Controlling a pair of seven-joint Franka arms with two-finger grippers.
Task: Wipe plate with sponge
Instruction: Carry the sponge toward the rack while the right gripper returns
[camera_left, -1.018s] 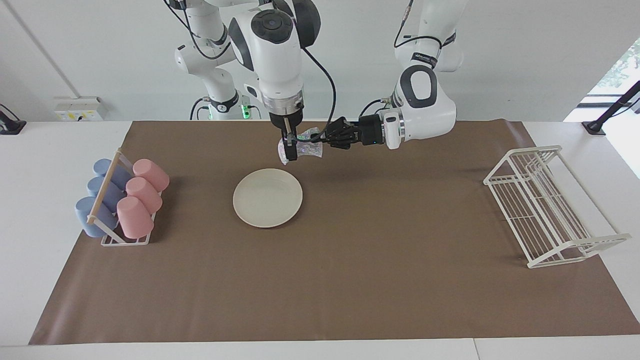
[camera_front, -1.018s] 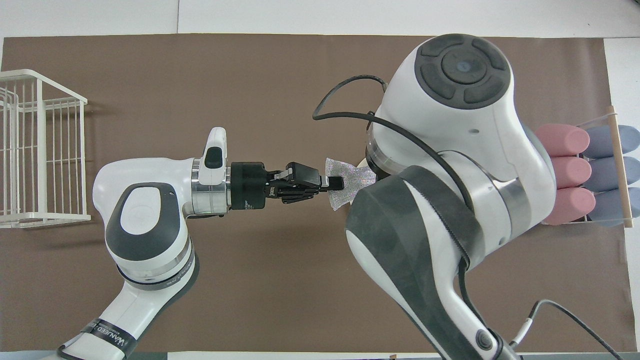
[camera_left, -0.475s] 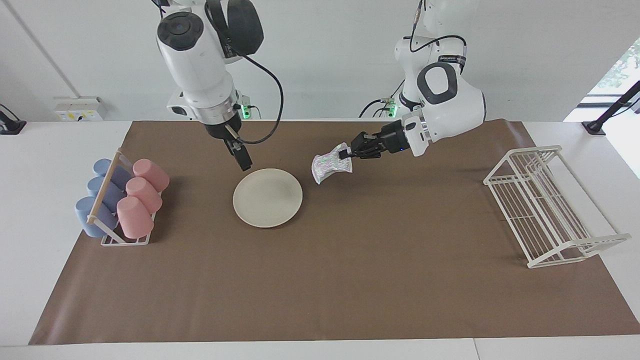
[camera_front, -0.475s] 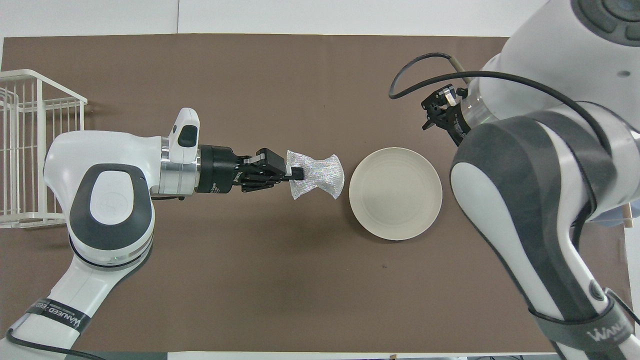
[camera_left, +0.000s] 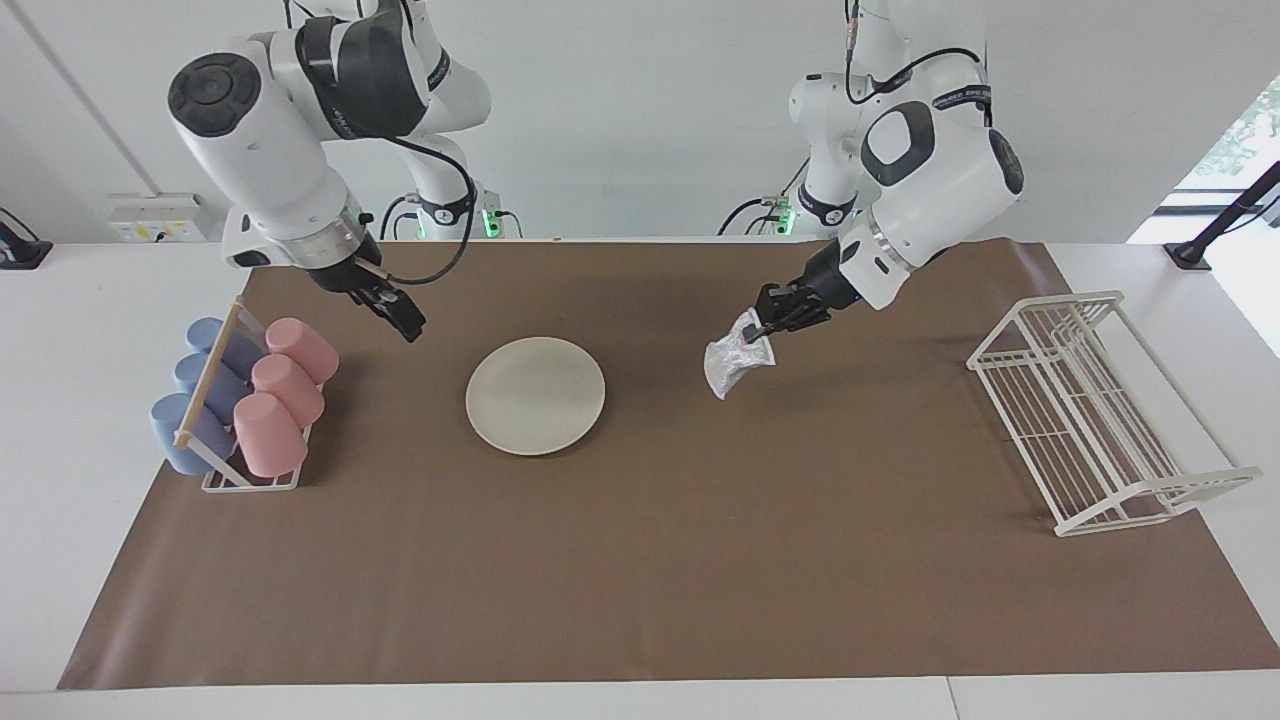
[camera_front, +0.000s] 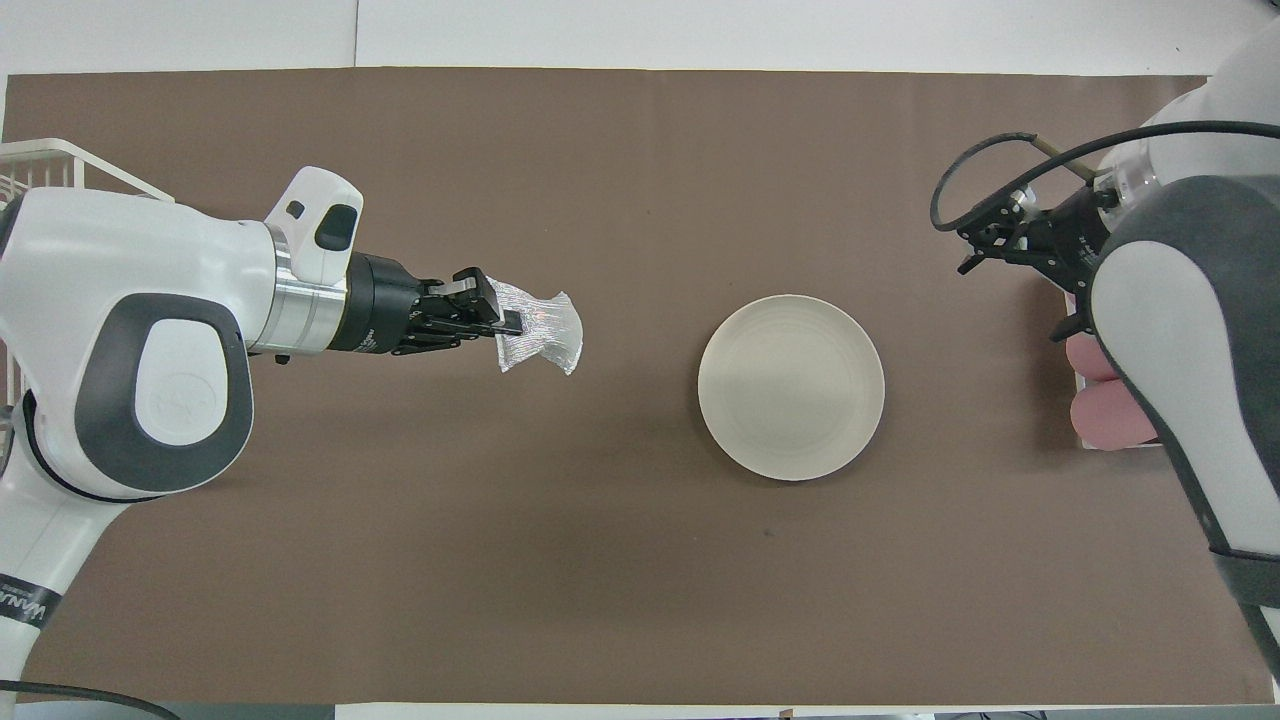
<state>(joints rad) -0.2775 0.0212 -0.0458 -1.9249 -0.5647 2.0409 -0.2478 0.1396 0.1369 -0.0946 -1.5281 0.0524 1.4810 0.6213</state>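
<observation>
Left gripper (camera_left: 762, 332) took crinkled mesh sponge (camera_left: 733, 361) from right gripper in the air.

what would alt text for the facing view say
The left gripper holds the sponge in the air over the brown mat, apart from the plate lying mid-table. The right gripper hangs open and empty between the plate and the cup rack; a wire rack stands at the left arm's end.

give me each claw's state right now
Left claw: closed on the sponge, up over the mat.
Right claw: open, holding nothing, near the cups.
</observation>
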